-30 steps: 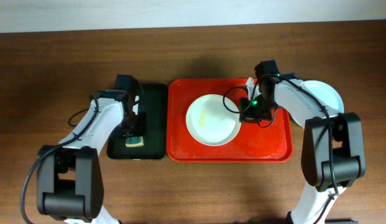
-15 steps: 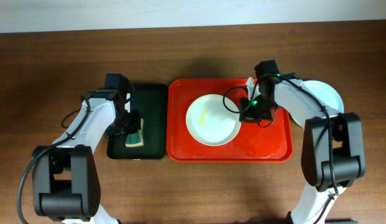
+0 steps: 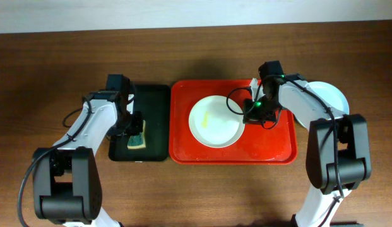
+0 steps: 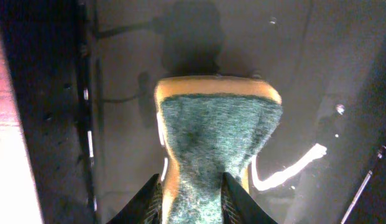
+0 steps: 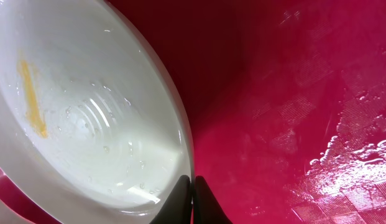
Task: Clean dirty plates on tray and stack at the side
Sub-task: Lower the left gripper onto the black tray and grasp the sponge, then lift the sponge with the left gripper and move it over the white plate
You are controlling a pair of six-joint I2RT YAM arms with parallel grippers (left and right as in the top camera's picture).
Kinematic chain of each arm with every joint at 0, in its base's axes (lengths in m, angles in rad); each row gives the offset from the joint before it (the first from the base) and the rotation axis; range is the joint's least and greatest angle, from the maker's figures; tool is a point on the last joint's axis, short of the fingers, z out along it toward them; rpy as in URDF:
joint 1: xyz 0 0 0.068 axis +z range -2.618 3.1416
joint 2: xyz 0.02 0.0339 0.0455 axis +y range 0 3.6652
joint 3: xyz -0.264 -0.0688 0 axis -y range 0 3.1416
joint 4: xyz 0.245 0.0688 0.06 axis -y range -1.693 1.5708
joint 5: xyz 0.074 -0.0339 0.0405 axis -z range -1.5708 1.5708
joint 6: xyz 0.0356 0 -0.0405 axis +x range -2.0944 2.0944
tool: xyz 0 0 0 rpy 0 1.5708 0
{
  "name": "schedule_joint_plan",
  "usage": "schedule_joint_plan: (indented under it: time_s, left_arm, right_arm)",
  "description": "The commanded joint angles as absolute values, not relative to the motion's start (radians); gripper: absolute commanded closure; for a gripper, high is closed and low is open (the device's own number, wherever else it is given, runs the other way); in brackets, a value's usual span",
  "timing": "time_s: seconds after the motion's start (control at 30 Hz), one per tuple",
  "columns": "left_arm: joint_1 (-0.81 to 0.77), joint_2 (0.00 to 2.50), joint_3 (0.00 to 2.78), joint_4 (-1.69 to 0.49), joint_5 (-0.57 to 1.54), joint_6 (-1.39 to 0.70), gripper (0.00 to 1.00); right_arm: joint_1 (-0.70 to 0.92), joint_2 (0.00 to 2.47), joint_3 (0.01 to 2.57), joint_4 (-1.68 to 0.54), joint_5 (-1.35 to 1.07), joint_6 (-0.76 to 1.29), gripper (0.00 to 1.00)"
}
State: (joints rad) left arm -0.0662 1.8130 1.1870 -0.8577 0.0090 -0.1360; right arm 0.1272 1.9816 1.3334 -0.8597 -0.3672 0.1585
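A pale plate (image 3: 213,121) with a yellow smear lies on the red tray (image 3: 274,146). My right gripper (image 3: 249,115) is shut on its right rim; the right wrist view shows the fingertips (image 5: 193,194) pinched on the plate's edge (image 5: 87,106) over the wet tray (image 5: 292,112). Another pale plate (image 3: 329,94) lies on the table right of the tray, partly hidden by the arm. My left gripper (image 3: 136,132) is part open over a green and yellow sponge (image 3: 137,142) on the black tray (image 3: 155,120). The left wrist view shows the fingers (image 4: 193,199) apart above the sponge (image 4: 214,130).
The black tray (image 4: 118,74) is wet, with a streak of liquid beside the sponge. The wooden table (image 3: 196,189) runs around both trays. A pale wall edges the far side.
My left arm shifted left over the black tray with the sponge and is still moving. The right arm and its plate have not moved.
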Motion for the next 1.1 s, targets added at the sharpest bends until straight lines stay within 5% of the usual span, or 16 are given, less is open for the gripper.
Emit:
schedule_joint_plan:
  time_s: [0.0,1.07]
  left_arm:
    - [-0.07,1.821,1.175,-0.853,0.095,-0.073,0.69]
    - [-0.069,1.821,1.063,-0.724,0.064,-0.074,0.7]
  right_arm:
    - [0.13,1.992,1.353,-0.857,-0.355,0.166,0.95]
    - [0.13,1.993,1.353,-0.856,-0.355,0.166,0.95]
